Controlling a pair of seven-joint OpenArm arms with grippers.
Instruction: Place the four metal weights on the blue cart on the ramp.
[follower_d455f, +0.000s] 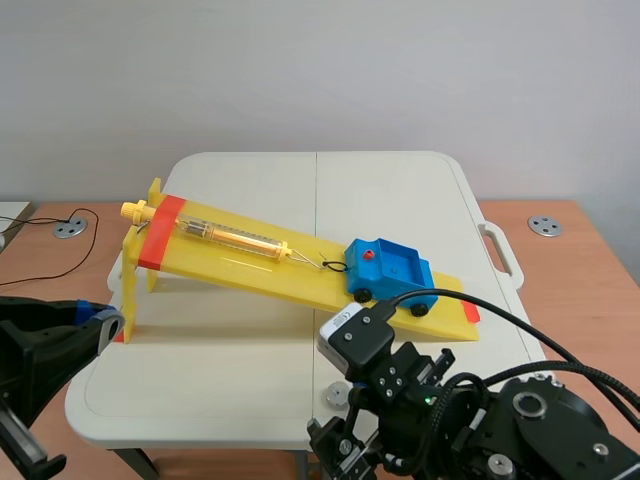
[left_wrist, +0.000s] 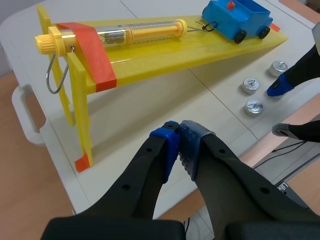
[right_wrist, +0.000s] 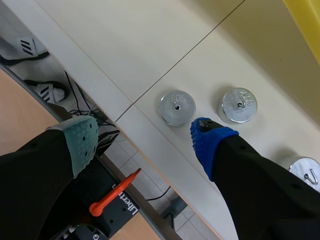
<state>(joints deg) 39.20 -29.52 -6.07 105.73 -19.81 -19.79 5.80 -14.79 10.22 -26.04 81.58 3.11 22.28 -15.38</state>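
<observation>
Scene view, middle right: blue cart (follower_d455f: 388, 270) on ramp (follower_d455f: 240, 266). Right gripper (right_wrist: 142, 141) partly open, empty, beside weights (right_wrist: 177, 107). Likely heavy, slippery; pinch the sides.

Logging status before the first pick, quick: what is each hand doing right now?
Left hand: closed, holding nothing.
Right hand: open, empty, one finger close beside a metal weight.

Shiny metal weights (right_wrist: 177, 107), glossy yellow plastic ramp (follower_d455f: 240, 264), seemingly matt table (follower_d455f: 200, 370)
</observation>
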